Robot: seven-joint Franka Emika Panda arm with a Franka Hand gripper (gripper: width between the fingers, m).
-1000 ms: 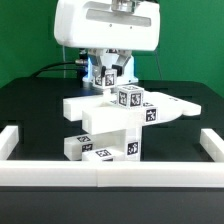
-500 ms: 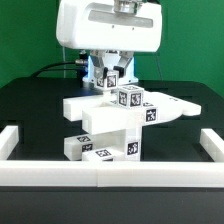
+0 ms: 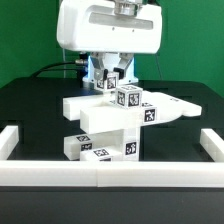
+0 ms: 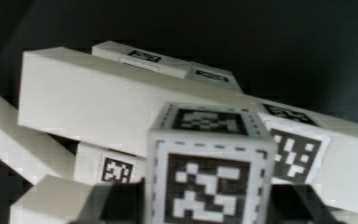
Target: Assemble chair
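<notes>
The partly joined chair (image 3: pixel 112 125) stands mid-table as a stack of white slabs and bars with black-and-white tags. It shows from close up in the wrist view as a chair slab (image 4: pixel 105 95). My gripper (image 3: pixel 110 78) hangs just behind and above its top, shut on a white tagged post (image 3: pixel 111 83). In the wrist view the post (image 4: pixel 211 165) sits between my two dark fingers (image 4: pixel 119 210), and my gripper (image 4: pixel 211 214) clamps its sides. The post's lower end shows in the exterior view just left of the tagged block (image 3: pixel 129 98) on top of the stack.
White border rails run along the front (image 3: pixel 110 172), the exterior view's left (image 3: pixel 10 140) and right (image 3: pixel 212 142) of the black table. The arm's white body (image 3: pixel 110 25) looms above the parts. A green wall stands behind.
</notes>
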